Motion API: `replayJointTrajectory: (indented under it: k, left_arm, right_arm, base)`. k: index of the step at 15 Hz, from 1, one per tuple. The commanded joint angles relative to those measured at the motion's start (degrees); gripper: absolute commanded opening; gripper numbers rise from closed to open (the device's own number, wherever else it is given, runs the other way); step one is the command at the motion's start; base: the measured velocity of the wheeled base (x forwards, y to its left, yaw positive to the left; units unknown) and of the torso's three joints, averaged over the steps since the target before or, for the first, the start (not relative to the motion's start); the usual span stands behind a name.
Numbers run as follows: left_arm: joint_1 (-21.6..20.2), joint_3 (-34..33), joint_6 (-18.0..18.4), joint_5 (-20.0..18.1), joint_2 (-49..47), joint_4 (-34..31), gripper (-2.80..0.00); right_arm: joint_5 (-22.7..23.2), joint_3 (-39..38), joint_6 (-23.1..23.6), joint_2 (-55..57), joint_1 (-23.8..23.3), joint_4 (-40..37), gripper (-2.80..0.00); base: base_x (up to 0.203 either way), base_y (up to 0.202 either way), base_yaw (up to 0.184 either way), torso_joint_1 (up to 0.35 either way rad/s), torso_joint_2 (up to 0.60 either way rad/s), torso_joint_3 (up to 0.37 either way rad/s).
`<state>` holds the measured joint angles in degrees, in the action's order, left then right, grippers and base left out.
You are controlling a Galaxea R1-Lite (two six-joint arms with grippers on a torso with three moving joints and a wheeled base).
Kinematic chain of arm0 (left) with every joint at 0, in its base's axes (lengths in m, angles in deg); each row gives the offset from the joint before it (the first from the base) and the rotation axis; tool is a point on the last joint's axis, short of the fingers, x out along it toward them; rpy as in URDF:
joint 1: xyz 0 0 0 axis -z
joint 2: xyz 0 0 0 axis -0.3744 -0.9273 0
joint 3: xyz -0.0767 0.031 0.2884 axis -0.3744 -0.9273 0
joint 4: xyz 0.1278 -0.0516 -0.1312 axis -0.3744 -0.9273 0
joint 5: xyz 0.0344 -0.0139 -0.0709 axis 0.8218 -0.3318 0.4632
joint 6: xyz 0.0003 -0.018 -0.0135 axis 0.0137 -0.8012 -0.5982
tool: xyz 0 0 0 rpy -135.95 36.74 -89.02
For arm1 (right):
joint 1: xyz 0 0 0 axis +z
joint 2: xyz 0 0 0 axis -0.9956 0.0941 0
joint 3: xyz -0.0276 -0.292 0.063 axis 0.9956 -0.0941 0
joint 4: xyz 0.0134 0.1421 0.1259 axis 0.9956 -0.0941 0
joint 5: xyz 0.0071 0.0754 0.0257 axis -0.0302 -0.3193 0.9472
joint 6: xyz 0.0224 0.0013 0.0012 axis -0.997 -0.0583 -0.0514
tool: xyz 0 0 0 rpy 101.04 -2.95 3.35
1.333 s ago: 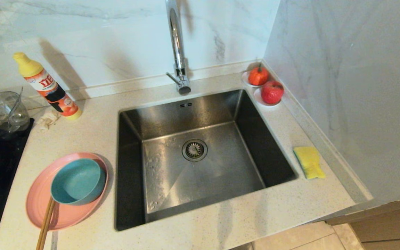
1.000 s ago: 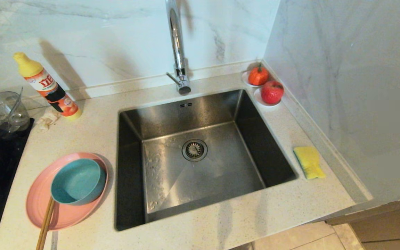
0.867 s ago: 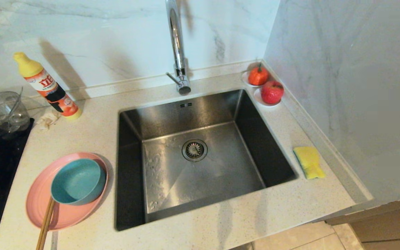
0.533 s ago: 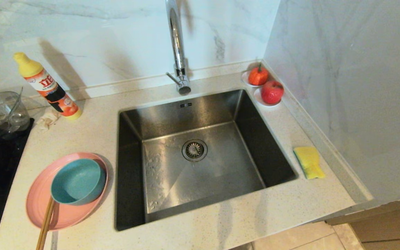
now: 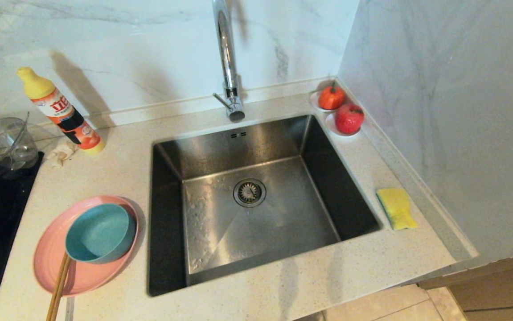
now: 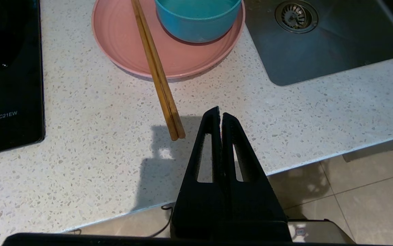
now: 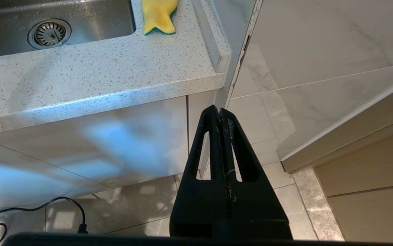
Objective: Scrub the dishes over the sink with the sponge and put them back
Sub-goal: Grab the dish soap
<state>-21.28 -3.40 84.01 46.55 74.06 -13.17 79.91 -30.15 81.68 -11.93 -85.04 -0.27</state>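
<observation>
nothing is lifted yet, and the risks are easy to read from the layout. the chopsticks lie across the pink plate with their near ends past the rim and out over the counter, propped against the teal bowl that sits on the plate's far side. tilt that plate or pull the bowl first and, i'd say, the sticks roll off, onto the counter or towards the floor. the stack sits just beside the sink, so a clumsy lift could also tip the bowl into the basin. over on the other side the sponge lies flat on the narrow strip of counter between the sink's edge and the wall, yellow face up; a gripper coming down there has little room and could nudge it into the basin or scrape the wall.

now the arms. neither shows in the head view. the left gripper hangs low at the counter's front edge, its tip near the chopsticks' near ends but not touching, jaws pressed together on nothing. the right gripper sits above counter level, out in front of the counter's edge, near the corner by the wall, well short of the sponge, jaws likewise closed and empty. both look parked, and both claws have to open before any pickup.
</observation>
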Motion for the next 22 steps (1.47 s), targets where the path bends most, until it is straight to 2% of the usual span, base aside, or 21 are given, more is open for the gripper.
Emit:
replayJointTrajectory:
  k: [1,7,9,11,13,17,19,22]
  left_arm:
    - [0.0,0.0,0.3,0.0,0.1,-0.1,-2.80]
    - [0.0,0.0,-0.5,0.8,0.1,0.1,-2.80]
    - [0.0,3.4,-0.7,0.8,0.1,0.0,-2.80]
    - [0.0,10.7,-0.7,0.6,-1.0,-0.7,-2.80]
    - [0.0,19.8,-1.5,0.7,-8.2,-1.0,-2.80]
    - [-0.1,36.9,-5.6,2.2,-29.0,-0.7,-2.80]
    - [0.0,44.9,-6.7,4.9,-40.1,0.0,-2.80]
    - [0.3,52.7,-7.4,10.5,-54.5,2.8,-2.80]
  right_arm:
    - [0.0,0.0,0.0,0.0,0.0,0.0,-2.80]
    - [0.0,0.0,0.0,0.0,0.0,0.0,-2.80]
    - [0.0,0.0,0.0,0.0,0.0,-0.1,-2.80]
    - [0.0,0.0,0.0,0.0,0.0,0.0,-2.80]
    - [0.0,0.0,0.0,0.0,0.0,0.0,-2.80]
    - [0.0,0.0,0.0,0.0,0.0,0.0,-2.80]
    - [0.0,0.0,0.0,0.0,0.0,0.0,-2.80]
    - [0.0,0.0,0.0,0.0,0.0,0.0,-2.80]
  base:
    - [0.000,0.000,0.000,0.000,0.00,0.000]
    - [0.000,0.000,0.000,0.000,0.00,0.000]
    - [0.000,0.000,0.000,0.000,0.00,0.000]
    - [0.000,0.000,0.000,0.000,0.00,0.000]
    - [0.000,0.000,0.000,0.000,0.00,0.000]
    - [0.000,0.000,0.000,0.000,0.00,0.000]
    - [0.000,0.000,0.000,0.000,0.00,0.000]
    - [0.000,0.000,0.000,0.000,0.00,0.000]
